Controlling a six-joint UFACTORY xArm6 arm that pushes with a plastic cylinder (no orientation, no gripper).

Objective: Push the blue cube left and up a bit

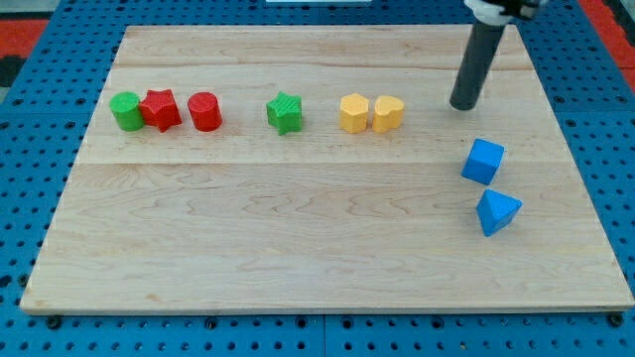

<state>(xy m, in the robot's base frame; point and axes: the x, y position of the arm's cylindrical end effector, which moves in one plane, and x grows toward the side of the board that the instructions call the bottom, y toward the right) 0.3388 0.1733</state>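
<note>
Tool: bare rod, nothing held, my tip (pixel 463 105) just above-left of blue cube (pixel 483 161), needing cube's lower-right side.

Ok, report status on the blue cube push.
My tip above the blue cube, not touching. Blue wedge just below it. Yellow blocks up-left along the push path.

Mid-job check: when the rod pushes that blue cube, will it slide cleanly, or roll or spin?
The blue cube sits on a flat face, so it will probably slide, not roll. It looks small and rigid, likely light on the smooth wooden board. It sits corner-on, so an off-centre push from my tip, now above-left, may spin it.
</note>
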